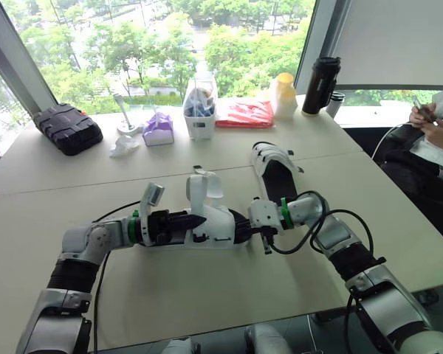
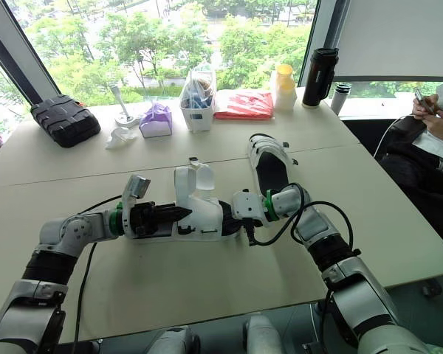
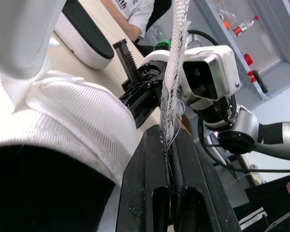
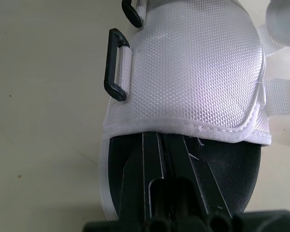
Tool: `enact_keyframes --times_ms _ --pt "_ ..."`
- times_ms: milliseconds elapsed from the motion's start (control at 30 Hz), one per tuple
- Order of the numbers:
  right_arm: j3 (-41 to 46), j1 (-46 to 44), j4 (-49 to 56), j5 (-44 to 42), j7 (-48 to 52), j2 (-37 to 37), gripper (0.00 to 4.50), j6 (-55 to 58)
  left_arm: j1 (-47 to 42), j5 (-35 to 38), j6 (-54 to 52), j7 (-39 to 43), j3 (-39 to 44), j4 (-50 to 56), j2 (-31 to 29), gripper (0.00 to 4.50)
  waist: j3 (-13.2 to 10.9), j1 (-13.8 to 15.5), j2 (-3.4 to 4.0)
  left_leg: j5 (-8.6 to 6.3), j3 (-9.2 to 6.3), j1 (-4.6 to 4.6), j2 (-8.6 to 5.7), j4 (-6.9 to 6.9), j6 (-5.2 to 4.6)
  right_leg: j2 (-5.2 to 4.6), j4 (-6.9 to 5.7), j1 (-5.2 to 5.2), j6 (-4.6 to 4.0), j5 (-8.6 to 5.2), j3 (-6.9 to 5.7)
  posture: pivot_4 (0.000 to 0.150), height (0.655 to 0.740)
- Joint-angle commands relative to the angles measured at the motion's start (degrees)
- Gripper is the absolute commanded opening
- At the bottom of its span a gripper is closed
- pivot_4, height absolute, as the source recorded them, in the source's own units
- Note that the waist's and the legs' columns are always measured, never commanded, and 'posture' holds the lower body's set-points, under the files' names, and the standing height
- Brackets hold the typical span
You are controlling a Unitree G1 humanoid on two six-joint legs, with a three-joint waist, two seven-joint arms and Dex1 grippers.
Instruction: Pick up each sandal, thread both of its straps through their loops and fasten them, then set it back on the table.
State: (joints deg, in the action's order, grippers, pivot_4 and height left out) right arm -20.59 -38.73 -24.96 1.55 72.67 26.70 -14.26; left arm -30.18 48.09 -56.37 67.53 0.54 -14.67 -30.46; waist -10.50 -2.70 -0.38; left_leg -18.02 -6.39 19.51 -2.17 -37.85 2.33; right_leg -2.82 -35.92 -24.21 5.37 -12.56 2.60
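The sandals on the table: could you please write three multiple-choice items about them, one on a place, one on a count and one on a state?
1. Where does the loose sandal lie?
A. On the table, beyond the right gripper.
B. On the floor.
C. Against the window.

2. How many sandals are there?
A. One.
B. Two.
C. Three.

3. What is the left gripper doing?
A. Hanging open.
B. Shut on a white strap.
C. Holding a bottle.

Answers: 1 A, it lies flat past the right gripper; 2 B, the held sandal plus the loose one; 3 B, the left wrist view shows the strap pinched between its fingers.
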Motion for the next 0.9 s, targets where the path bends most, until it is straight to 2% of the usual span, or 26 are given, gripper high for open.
enact_keyframes --times_ms 33,400,900 --pt "-1.4 0.6 -0.7 2.0 -0.1 0.5 0.0 0.3 -1.9 2.2 -2.9 0.6 2.8 0.3 -0.2 0.05 0.0 0.0 0.0 0.0 0.0 0.0 0.0 0.0 0.0 0.0 0.0 0.0 0.0 0.0 0.0 0.15 0.74" --pt "-1.5 0.6 -0.9 2.0 -0.2 0.5 0.0 0.0 -0.6 -0.3 -1.7 1.6 0.6 2.3 -0.4 0.05 0.0 0.0 -0.02 0.0 -0.01 0.0 0.0 0.0 0.0 0.0 0.0 -0.01 0.0 0.0 0.0 0.15 0.74" --pt "-1.4 0.8 -0.6 1.8 -0.1 0.7 0.0 0.3 0.3 -5.2 6.2 3.9 -0.9 2.9 0.5 0.05 0.0 0.0 -0.04 0.0 -0.01 0.0 0.01 0.01 0.0 0.0 0.0 -0.01 0.0 0.0 0.0 0.15 0.74"
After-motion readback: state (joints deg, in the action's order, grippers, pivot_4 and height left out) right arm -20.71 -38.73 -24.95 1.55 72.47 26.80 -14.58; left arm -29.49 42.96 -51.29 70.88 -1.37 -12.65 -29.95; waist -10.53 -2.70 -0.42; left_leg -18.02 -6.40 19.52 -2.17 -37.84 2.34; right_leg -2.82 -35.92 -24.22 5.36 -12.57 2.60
